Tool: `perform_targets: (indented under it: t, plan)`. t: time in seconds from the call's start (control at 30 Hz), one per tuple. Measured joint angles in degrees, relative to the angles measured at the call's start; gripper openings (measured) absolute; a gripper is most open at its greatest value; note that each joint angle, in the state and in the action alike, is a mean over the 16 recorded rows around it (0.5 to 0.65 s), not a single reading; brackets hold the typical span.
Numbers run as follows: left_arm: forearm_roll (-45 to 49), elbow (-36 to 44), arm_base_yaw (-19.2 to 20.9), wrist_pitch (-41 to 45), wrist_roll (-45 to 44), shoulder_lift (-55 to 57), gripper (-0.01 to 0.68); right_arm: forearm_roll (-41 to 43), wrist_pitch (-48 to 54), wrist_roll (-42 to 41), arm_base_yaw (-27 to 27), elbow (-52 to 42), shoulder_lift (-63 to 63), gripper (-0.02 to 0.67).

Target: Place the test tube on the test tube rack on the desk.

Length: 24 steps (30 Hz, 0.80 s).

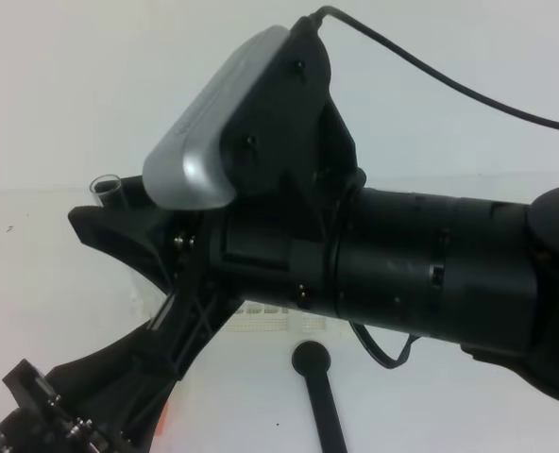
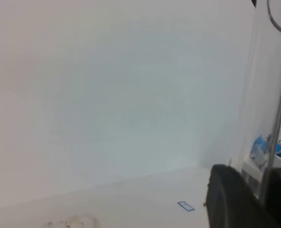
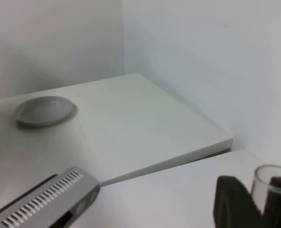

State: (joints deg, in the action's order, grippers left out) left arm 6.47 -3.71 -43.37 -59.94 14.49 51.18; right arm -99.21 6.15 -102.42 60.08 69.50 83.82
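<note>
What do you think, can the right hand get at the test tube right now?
Likely yes: the test tube sits between the right hand's fingers; the left hand flanks it too.

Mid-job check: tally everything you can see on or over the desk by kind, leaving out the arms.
Slim clear test tube: 1
White lattice test tube rack: 1
Black round-headed rod: 1
Grey shallow round dish: 1
Orange sliver at bottom edge, kind unclear: 1
Total: 5
</note>
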Motion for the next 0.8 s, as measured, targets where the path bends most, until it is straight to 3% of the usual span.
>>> perform_targets:
  t: [0.3,0.8]
  plan:
    - [-2.52,0.00,0.00,0.27,-2.84,-0.06,0.113,-0.54,-0.49,-3.26,0.14,0.58,0.19,0.122]
    - [-7.31,-0.71,0.00,5.18,-12.15,-0.11,0.001,-2.25,-4.14,-7.48,1.00,3.62,1.30,0.121]
